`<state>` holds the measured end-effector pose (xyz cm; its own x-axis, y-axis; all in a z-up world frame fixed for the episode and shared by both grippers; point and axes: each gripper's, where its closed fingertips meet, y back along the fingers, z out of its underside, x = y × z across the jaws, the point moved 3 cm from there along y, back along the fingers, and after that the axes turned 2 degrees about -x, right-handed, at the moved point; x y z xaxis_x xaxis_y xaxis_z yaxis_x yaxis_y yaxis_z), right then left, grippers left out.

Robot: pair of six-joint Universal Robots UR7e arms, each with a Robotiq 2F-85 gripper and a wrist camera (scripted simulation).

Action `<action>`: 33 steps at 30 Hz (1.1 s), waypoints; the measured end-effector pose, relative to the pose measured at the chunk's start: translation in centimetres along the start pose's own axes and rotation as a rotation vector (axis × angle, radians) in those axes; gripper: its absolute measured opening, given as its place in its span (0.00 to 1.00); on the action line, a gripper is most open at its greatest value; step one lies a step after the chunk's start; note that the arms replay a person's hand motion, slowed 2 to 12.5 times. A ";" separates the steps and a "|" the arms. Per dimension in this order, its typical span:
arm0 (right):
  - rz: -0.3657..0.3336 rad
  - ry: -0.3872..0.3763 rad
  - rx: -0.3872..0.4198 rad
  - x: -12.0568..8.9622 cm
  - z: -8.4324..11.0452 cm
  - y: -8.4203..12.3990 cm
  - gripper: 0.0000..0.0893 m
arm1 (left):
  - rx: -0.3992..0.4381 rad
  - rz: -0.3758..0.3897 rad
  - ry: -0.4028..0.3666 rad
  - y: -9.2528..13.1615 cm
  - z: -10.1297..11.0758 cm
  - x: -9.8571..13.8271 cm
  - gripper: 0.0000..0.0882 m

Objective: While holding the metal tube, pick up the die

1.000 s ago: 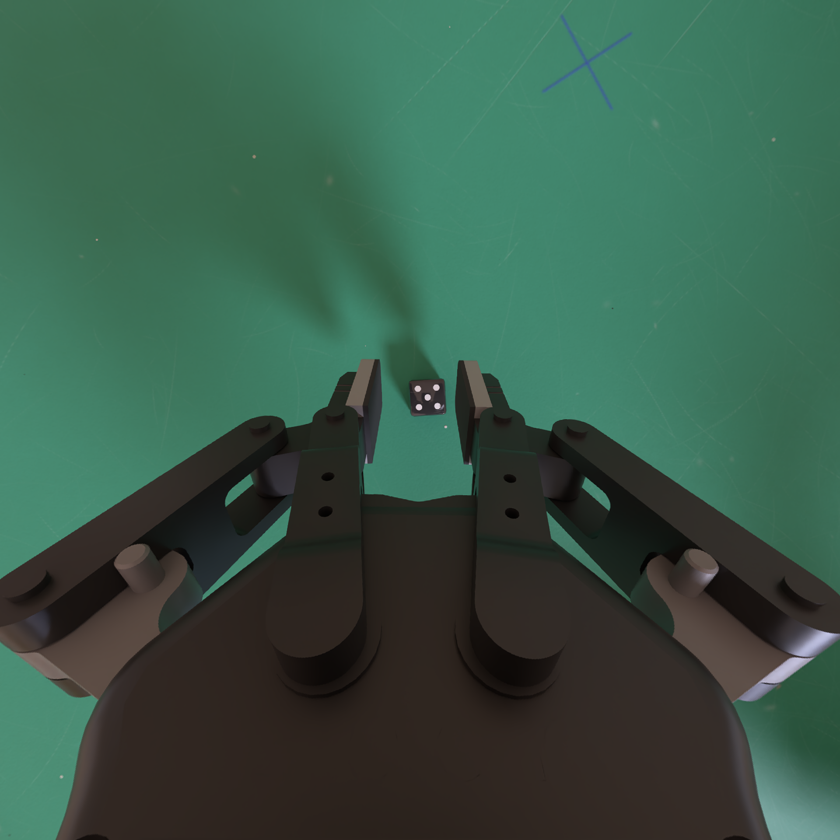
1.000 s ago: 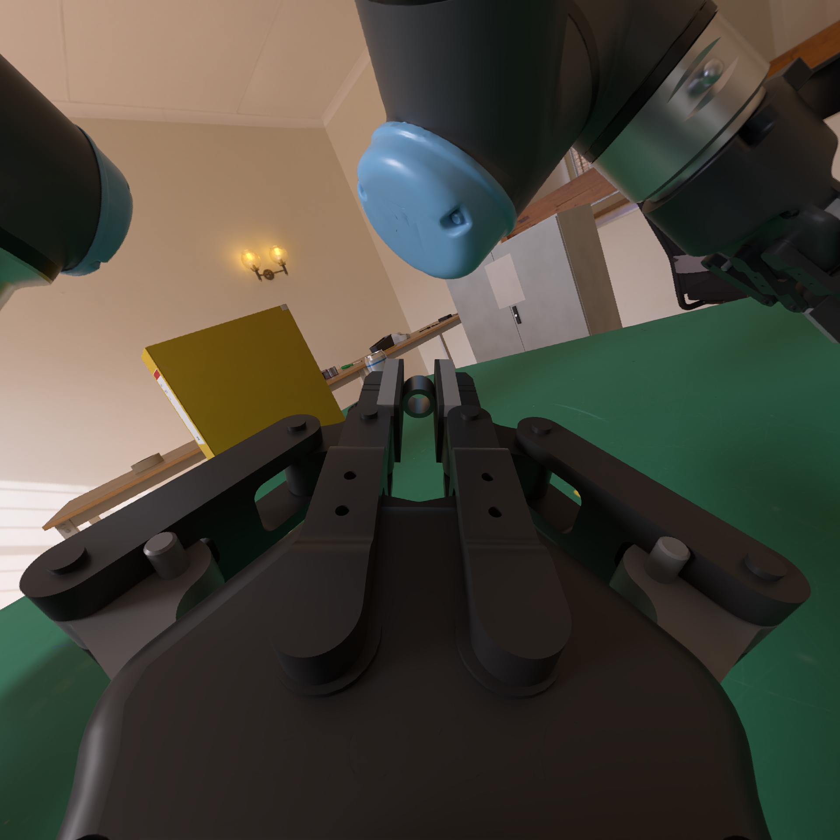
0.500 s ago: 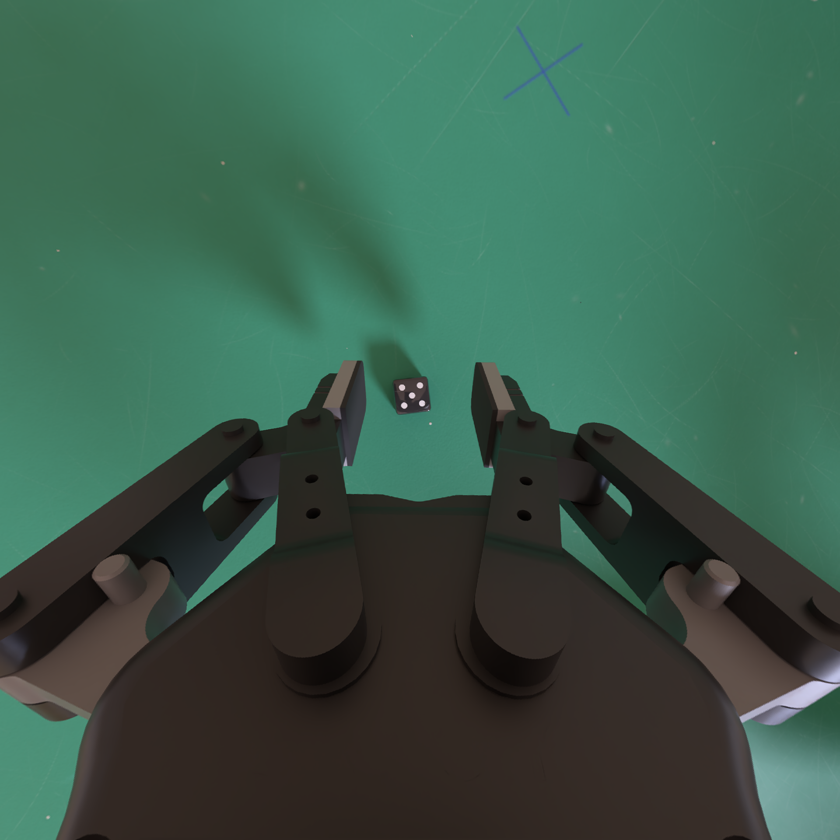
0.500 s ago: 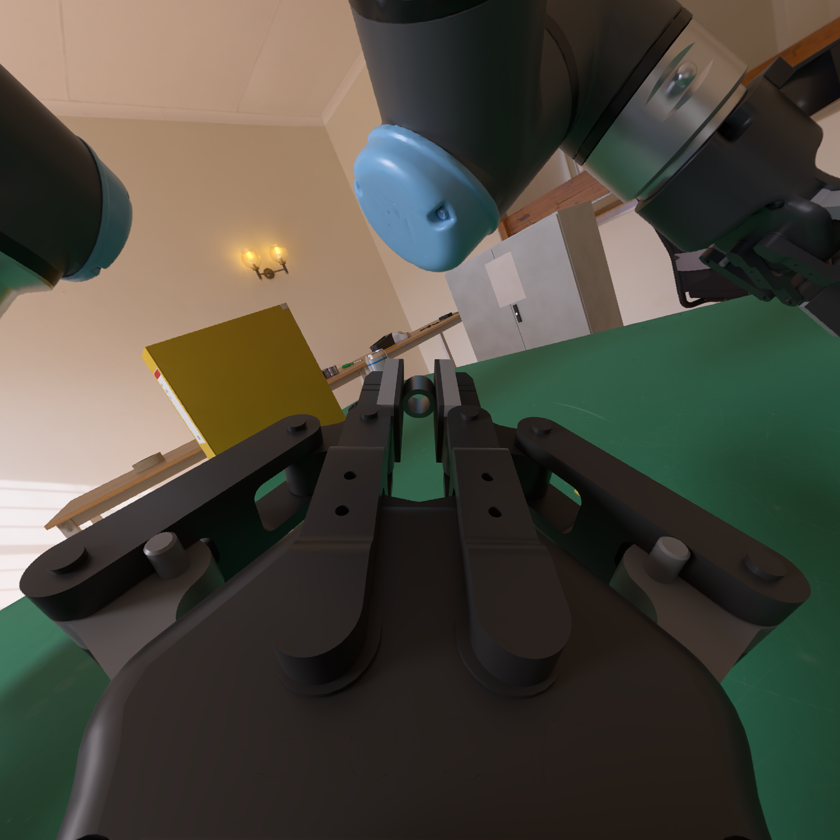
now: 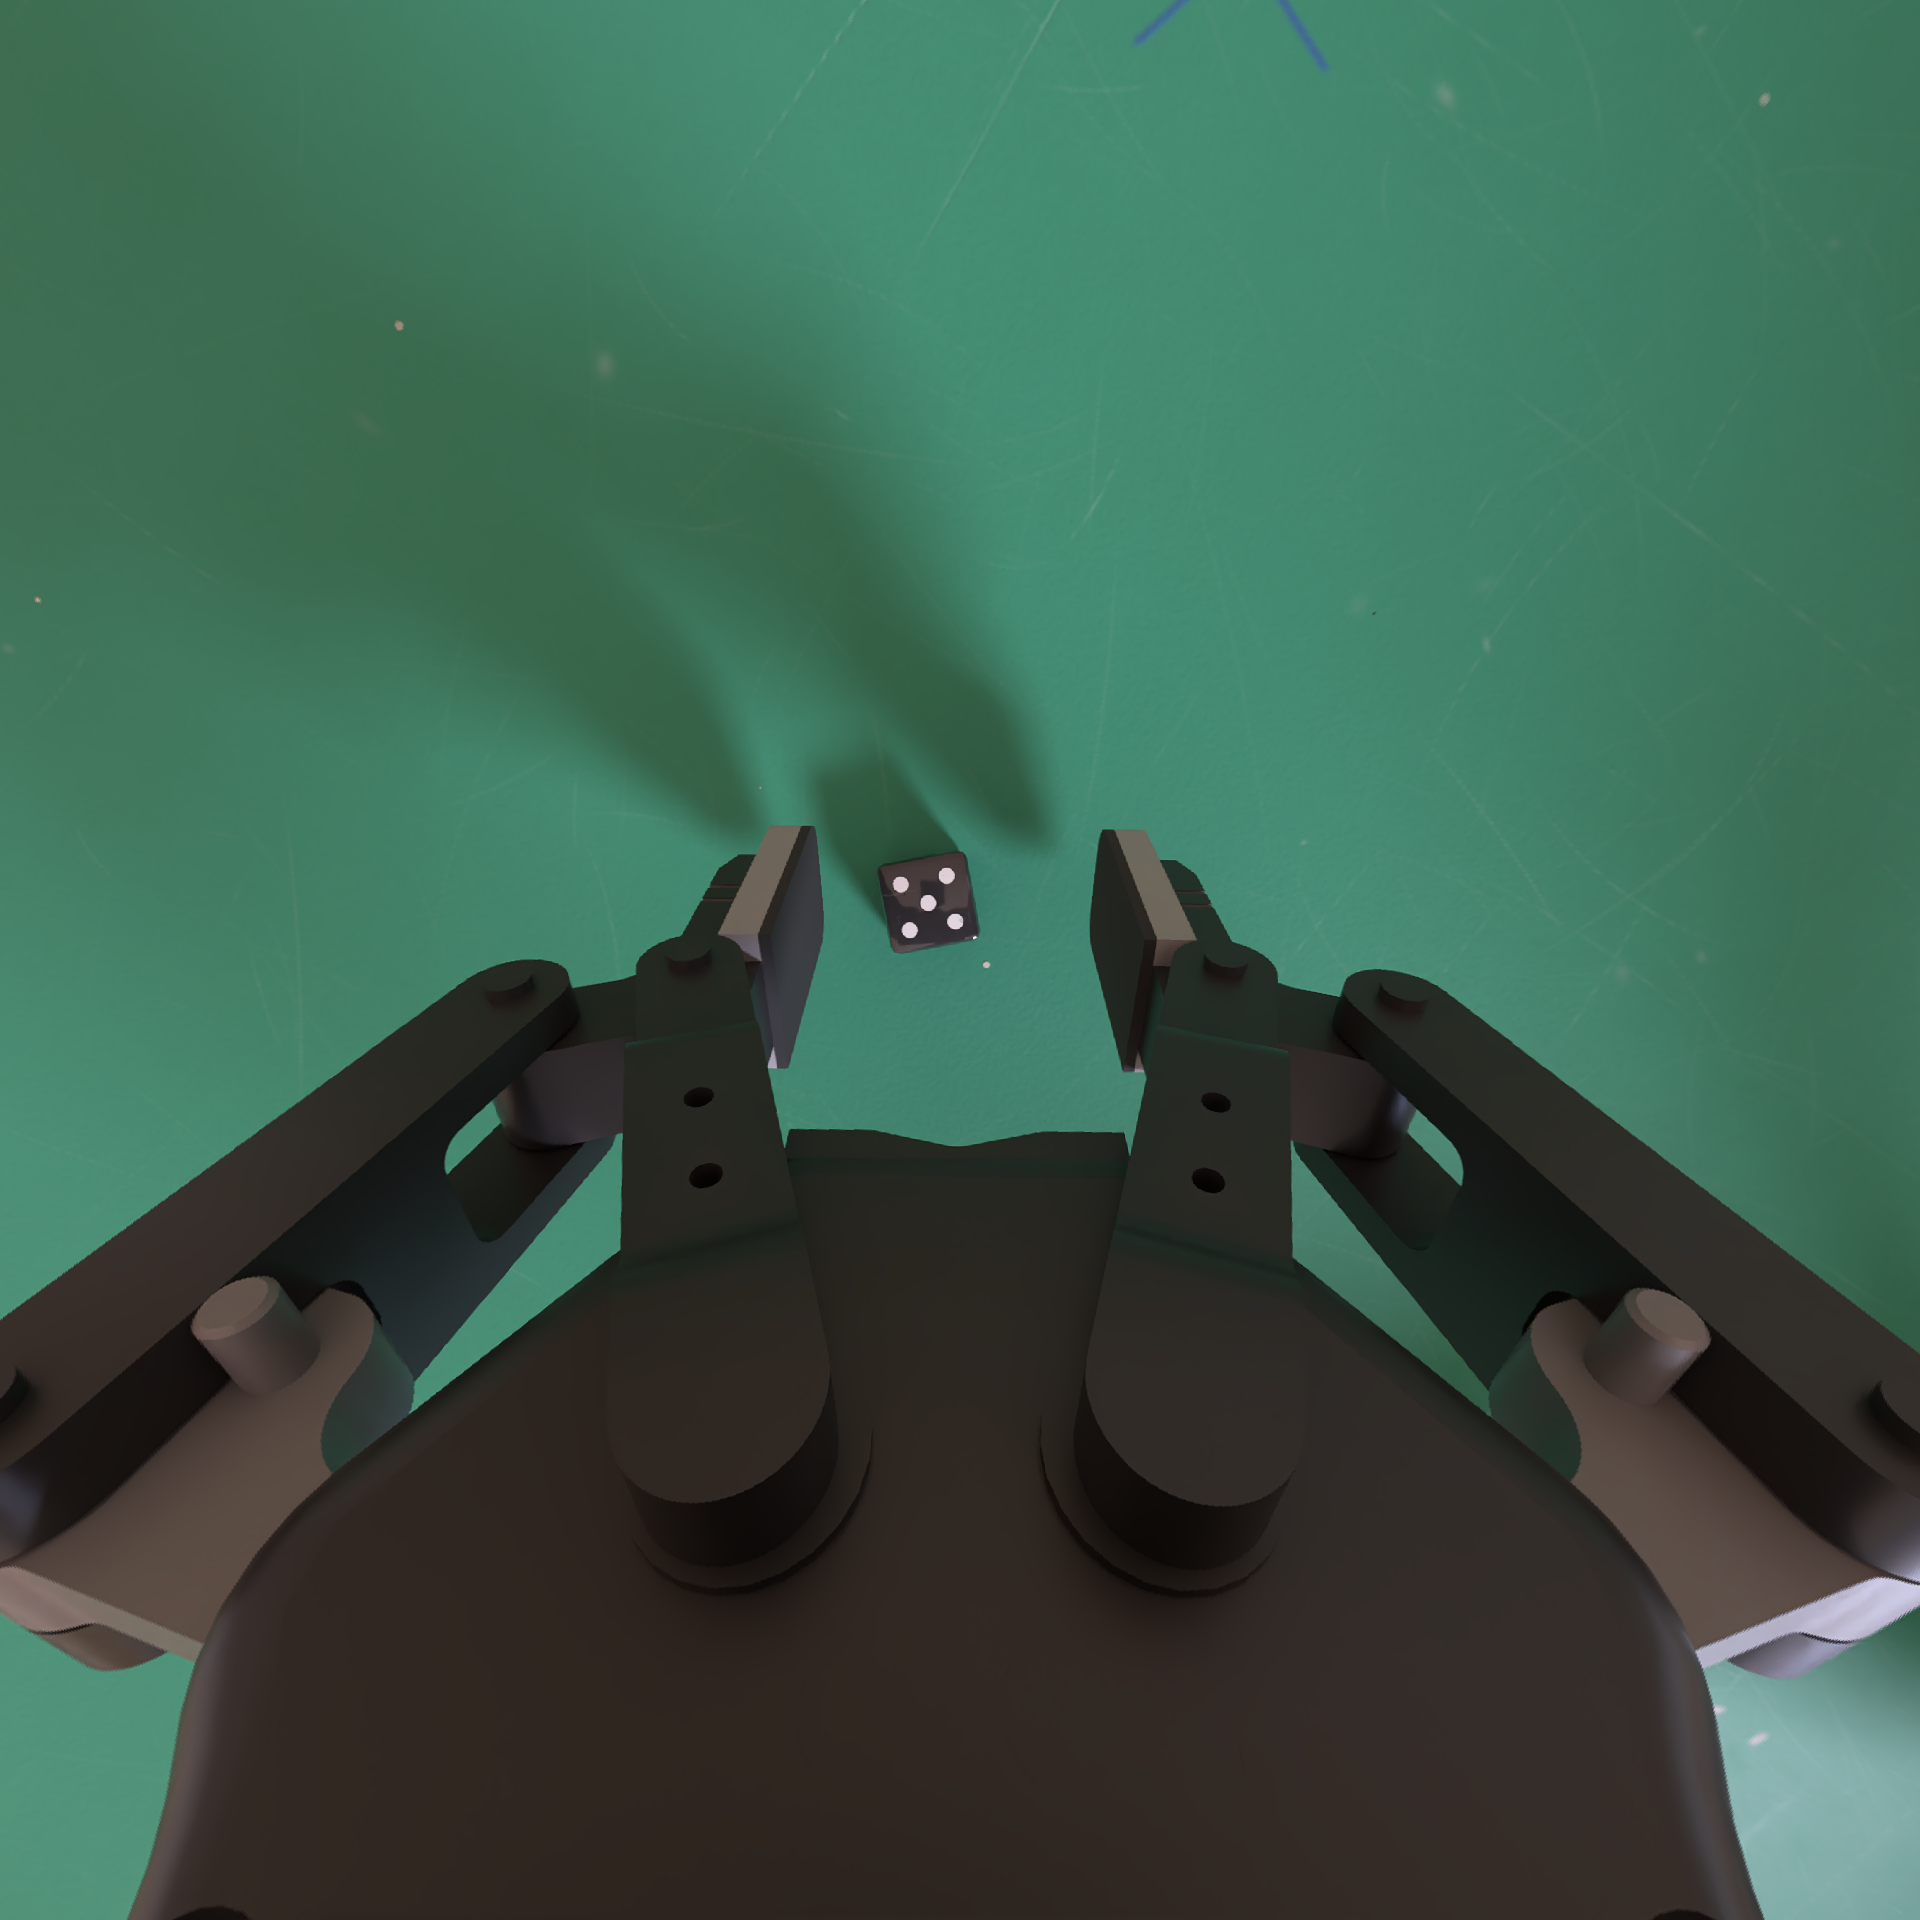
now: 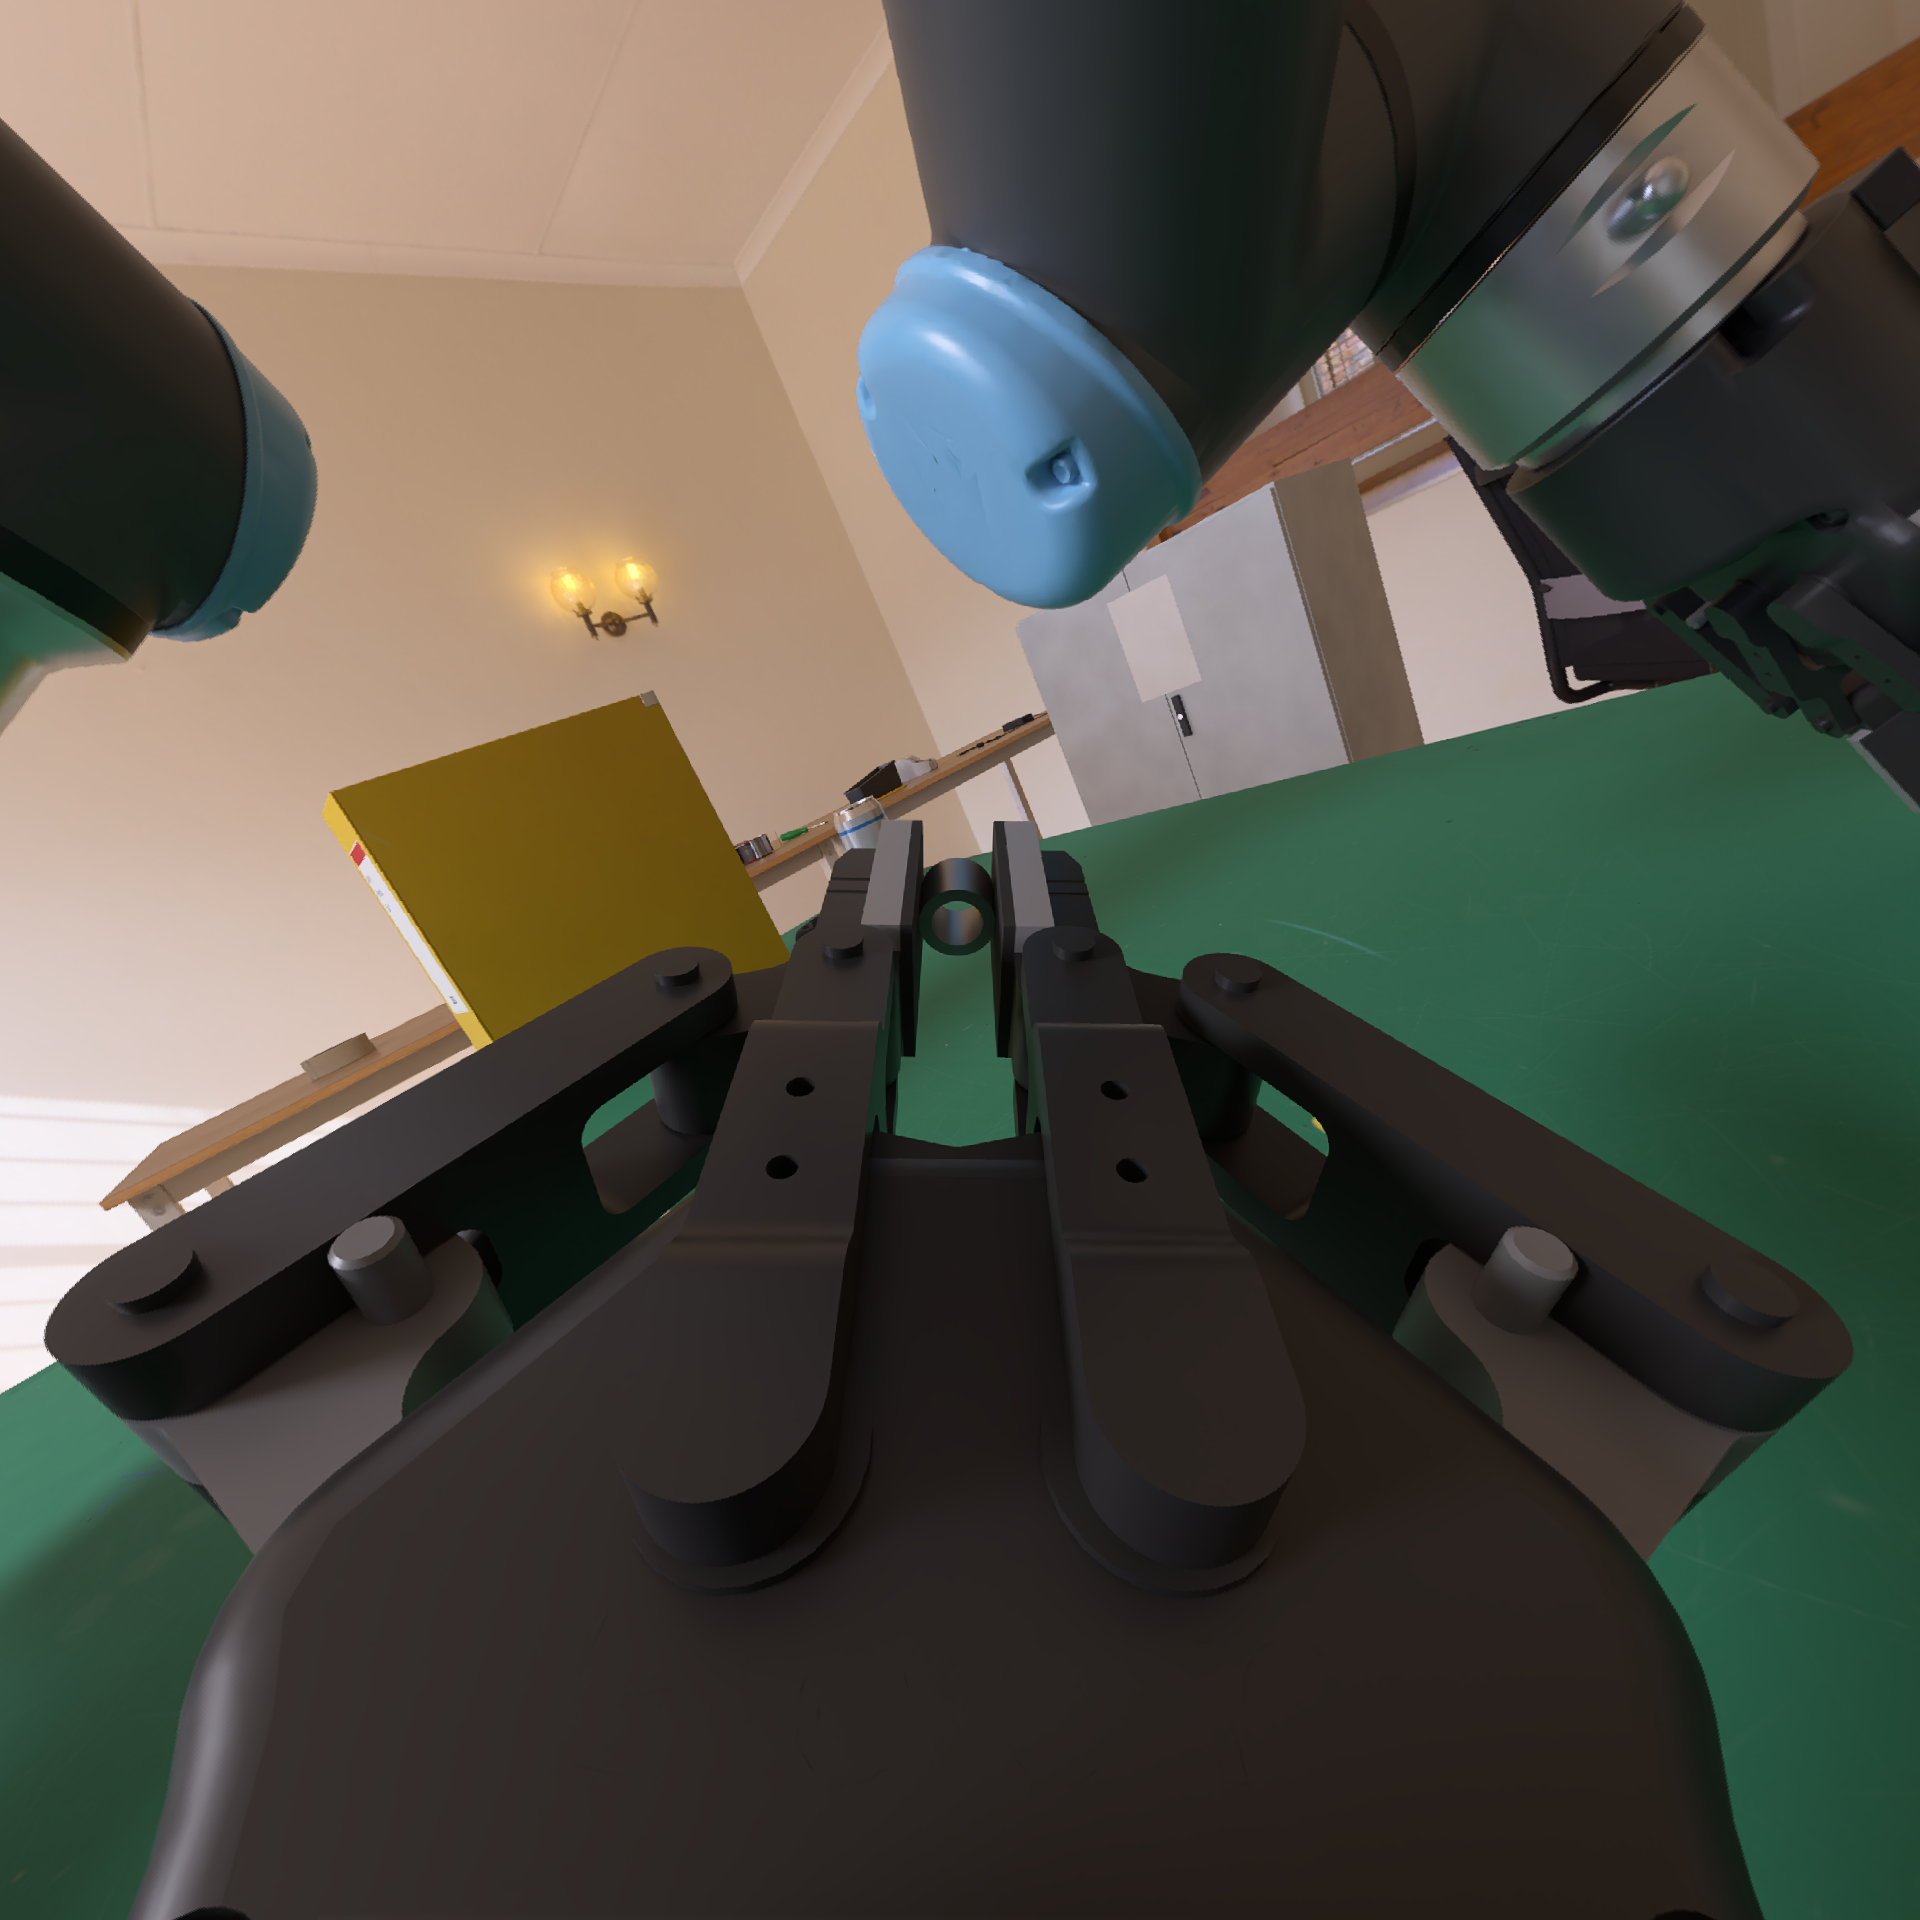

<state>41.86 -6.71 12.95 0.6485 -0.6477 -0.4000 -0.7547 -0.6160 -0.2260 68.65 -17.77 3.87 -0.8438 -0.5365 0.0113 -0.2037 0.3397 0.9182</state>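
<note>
A small black die [image 5: 927, 902] with white pips lies on the green table [image 5: 1455, 520]. My left gripper [image 5: 956, 883] is open and points down at it. The die sits between the two pads, nearer the left one, touching neither. My right gripper [image 6: 957, 914] is shut on a short dark metal tube [image 6: 956, 920], seen end-on between the pads, held above the green table [image 6: 1507, 987]. The left arm [image 6: 1351, 260] and the left gripper [image 6: 1808, 665] also show in the right wrist view at the upper right.
A blue cross mark [image 5: 1236, 26] is on the table at the top edge. A yellow box [image 6: 551, 862] stands at the far side of the table. Another arm segment [image 6: 125, 416] is at the upper left. A grey cabinet [image 6: 1226, 655] and wooden benches stand beyond.
My left gripper has opened wider and come lower toward the die, which looks larger and sits a little left of centre. The right gripper still holds the tube.
</note>
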 end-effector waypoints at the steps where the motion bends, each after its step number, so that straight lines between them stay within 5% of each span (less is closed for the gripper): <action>1: 0.000 0.000 0.000 0.0 0.0 0.0 0.13 | -0.002 -0.007 -0.008 -0.1 0.0 0.0 0.52; 19: 0.001 0.001 -0.004 0.0 0.1 0.0 0.13 | -0.013 -0.064 -0.072 -0.1 0.1 -0.3 0.21; 33: 0.001 0.005 0.003 -0.1 0.0 0.0 0.13 | -0.007 -0.012 -0.064 1.5 0.2 0.5 0.21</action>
<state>41.79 -6.69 12.94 0.6483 -0.6504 -0.3958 -0.7554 -0.6142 -0.2281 67.83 -17.39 5.15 -0.8715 -0.4898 -0.0249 -0.2107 0.3280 0.9209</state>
